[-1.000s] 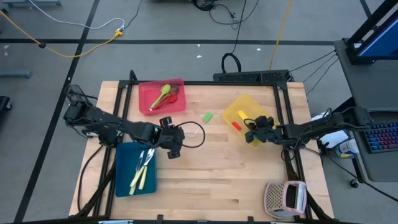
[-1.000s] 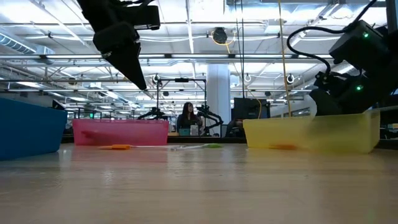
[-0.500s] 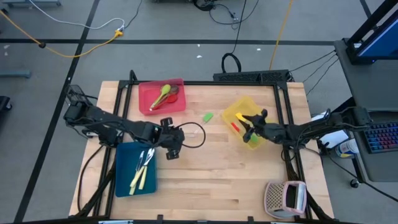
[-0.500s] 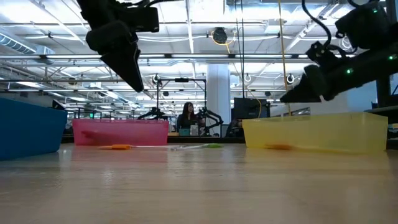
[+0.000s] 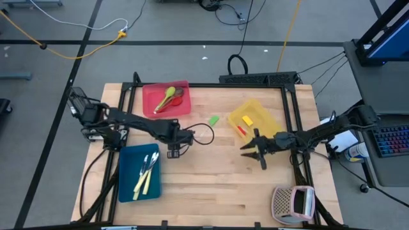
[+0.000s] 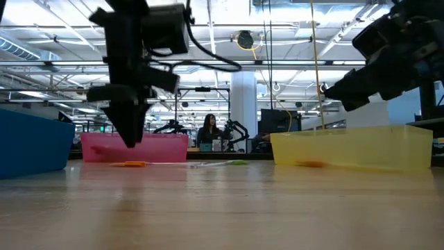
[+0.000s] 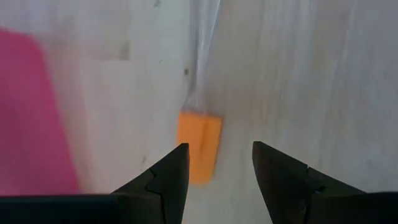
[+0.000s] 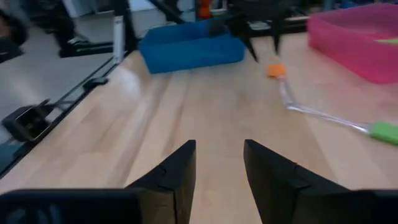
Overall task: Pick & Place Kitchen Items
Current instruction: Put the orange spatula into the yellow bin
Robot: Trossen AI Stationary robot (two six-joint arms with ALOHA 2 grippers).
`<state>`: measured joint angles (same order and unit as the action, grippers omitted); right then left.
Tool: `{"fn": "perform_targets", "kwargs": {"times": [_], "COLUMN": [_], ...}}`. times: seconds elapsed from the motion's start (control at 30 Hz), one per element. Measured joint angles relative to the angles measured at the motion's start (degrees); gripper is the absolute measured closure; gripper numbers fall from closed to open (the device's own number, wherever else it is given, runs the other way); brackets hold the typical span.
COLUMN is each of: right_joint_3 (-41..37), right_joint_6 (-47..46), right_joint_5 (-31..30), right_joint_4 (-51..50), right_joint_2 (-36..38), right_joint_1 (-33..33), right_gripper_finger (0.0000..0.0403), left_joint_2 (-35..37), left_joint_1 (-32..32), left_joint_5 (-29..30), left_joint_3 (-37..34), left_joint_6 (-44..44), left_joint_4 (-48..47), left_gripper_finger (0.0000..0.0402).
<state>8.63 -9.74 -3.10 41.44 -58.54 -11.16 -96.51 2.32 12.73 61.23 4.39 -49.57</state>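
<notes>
Orange-headed spatula (image 7: pixel 199 146) on table | left gripper (image 7: pixel 217 180) above it, fingers released | right gripper (image 8: pixel 219 171) fingers released, empty

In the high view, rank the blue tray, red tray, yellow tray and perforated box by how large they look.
1. blue tray, clearly largest
2. red tray and yellow tray: look alike, so I won't separate them
3. pinkish perforated box, smallest, though it's wholly in the picture.

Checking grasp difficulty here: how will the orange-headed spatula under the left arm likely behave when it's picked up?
The orange-headed spatula lies flat on the table, so the fingers probably must pinch low. Its slim clear handle looks smooth, possibly slippery, and probably light. Being flat, it seems unlikely to roll, though it may pivot if gripped at one end.
</notes>
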Motion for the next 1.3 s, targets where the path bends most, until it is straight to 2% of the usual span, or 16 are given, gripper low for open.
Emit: {"fn": "perform_targets", "kwargs": {"times": [0.3, 0.53, 0.7, 0.83, 1.07, 1.2, 1.3], "right_joint_3": [-1.09, -1.1, -1.1, -1.08, -1.08, -1.08, -1.08], "right_joint_6": [1.03, 1.05, 2.36, 2.95, 3.05, 3.88, 5.11], "right_joint_5": [-0.04, -0.03, -0.04, -0.05, -0.05, -0.31, -3.95], "right_joint_4": [9.5, 18.78, 24.54, 26.74, 26.94, 27.36, 27.83], "right_joint_2": [-7.17, -15.54, -20.79, -22.41, -22.63, -22.63, -22.63], "right_joint_1": [-5.76, -10.29, -12.06, -12.22, -12.21, -12.15, -12.15], "right_gripper_finger": [0.0242, 0.0246, 0.0249, 0.0248, 0.0252, 0.0252, 0.0253], "left_joint_2": [-7.06, -7.92, -7.98, -8.01, -8.05, -7.81, -6.83], "left_joint_1": [-4.01, -6.53, -8.52, -9.72, -10.77, -9.55, -7.32], "left_joint_5": [-1.23, -2.5, -6.57, -9.18, -11.36, -10.1, -8.2], "left_joint_3": [0.03, 0.26, 0.19, 0.09, 0.07, 0.03, -0.26], "left_joint_6": [-4.49, -6.15, -9.43, -10.19, -8.37, -6.32, -3.81], "left_joint_4": [0.06, 0.61, 2.47, 3.19, 3.16, 3.23, 3.63], "left_gripper_finger": [0.022, 0.022, 0.0224, 0.0263, 0.0375, 0.0375, 0.0365]}}
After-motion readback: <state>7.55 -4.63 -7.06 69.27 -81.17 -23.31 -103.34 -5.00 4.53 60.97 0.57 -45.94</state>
